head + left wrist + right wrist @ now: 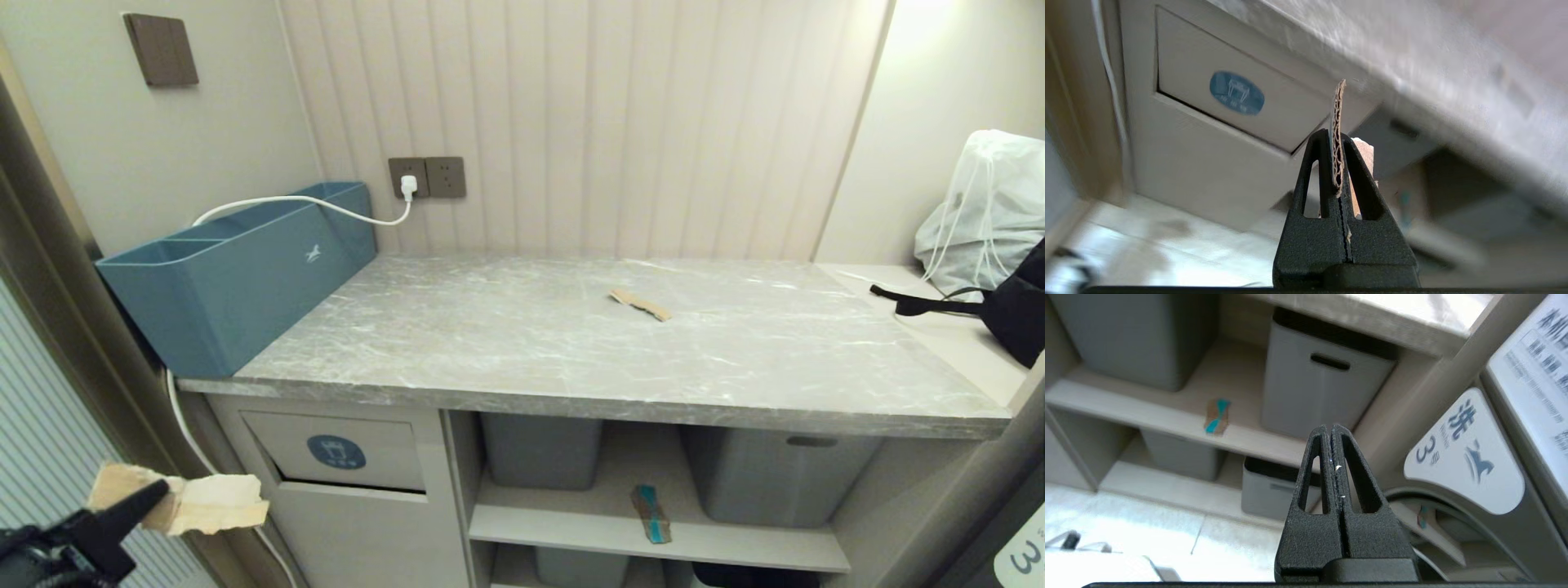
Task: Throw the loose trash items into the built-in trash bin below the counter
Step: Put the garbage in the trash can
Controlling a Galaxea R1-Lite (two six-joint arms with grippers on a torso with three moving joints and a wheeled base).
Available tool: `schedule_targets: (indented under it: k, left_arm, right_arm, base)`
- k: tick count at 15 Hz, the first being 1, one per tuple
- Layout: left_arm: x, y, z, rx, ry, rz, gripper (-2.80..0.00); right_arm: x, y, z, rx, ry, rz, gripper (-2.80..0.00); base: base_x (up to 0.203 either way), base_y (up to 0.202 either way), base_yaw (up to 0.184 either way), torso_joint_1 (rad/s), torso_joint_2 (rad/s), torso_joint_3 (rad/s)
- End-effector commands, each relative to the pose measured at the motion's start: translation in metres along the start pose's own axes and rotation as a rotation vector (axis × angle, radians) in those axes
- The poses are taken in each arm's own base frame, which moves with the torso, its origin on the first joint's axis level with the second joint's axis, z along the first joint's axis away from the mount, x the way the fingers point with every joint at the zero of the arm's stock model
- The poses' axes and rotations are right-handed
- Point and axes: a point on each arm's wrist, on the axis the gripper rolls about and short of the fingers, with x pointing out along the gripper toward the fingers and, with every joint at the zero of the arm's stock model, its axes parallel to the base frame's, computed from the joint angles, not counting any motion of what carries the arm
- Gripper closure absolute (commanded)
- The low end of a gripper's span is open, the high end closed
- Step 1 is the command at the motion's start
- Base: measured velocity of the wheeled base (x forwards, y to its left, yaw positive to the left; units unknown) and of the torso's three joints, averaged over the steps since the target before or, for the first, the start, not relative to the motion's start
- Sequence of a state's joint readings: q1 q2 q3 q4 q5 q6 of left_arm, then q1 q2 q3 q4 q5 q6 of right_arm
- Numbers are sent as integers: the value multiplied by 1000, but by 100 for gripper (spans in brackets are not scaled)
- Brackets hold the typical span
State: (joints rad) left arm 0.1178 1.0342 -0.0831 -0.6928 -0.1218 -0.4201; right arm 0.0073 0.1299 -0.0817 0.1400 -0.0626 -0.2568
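Note:
My left gripper is low at the left, shut on a torn brown cardboard scrap. It hangs in front of and to the left of the built-in trash bin's flap with its round blue sticker. In the left wrist view the scrap stands edge-on between the shut fingers of the left gripper, and the flap lies just beyond. Another brown scrap lies on the grey marble counter. A teal-printed scrap lies on the shelf. My right gripper is shut and empty.
A long blue box stands on the counter's left end with a white cable running to the wall socket. Grey tubs fill the shelves. A white bag and a black bag sit at the right. A washing machine is beside my right gripper.

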Motion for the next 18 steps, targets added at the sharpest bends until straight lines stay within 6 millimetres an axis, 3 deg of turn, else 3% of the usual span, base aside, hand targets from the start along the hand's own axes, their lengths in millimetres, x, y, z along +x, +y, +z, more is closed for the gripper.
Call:
schedule_targets:
  k: [1, 3, 6, 12, 15, 18]
  left_arm:
    - [13, 2, 9, -169, -3, 45, 0]
    - [21, 4, 17, -228, -24, 84, 0]
    - [33, 9, 12, -248, 36, 118, 0]
    - [38, 11, 7, -301, 72, 118, 0]
    - [35, 14, -2, -309, 112, 114, 0]
    - [39, 12, 4, -308, 103, 97, 0]
  right_arm:
    - [-8, 1, -4, 13, -113, -32, 0]
    - [-7, 0, -3, 56, -211, -48, 0]
    - [-4, 2, -5, 42, -224, -5, 0]
    - [-3, 3, -5, 51, -259, 15, 0]
    - [-3, 4, -6, 60, -247, 35, 0]
    - [-2, 5, -11, 59, -199, 66, 0]
  base:
    - [0, 0, 0, 0, 0, 0]
    - [0, 0, 0, 0, 0, 0]
    - [0, 0, 0, 0, 0, 0]
    - [0, 0, 0, 0, 0, 0]
    - [0, 0, 0, -137, 330, 182]
    - [0, 0, 0, -210, 489, 269]
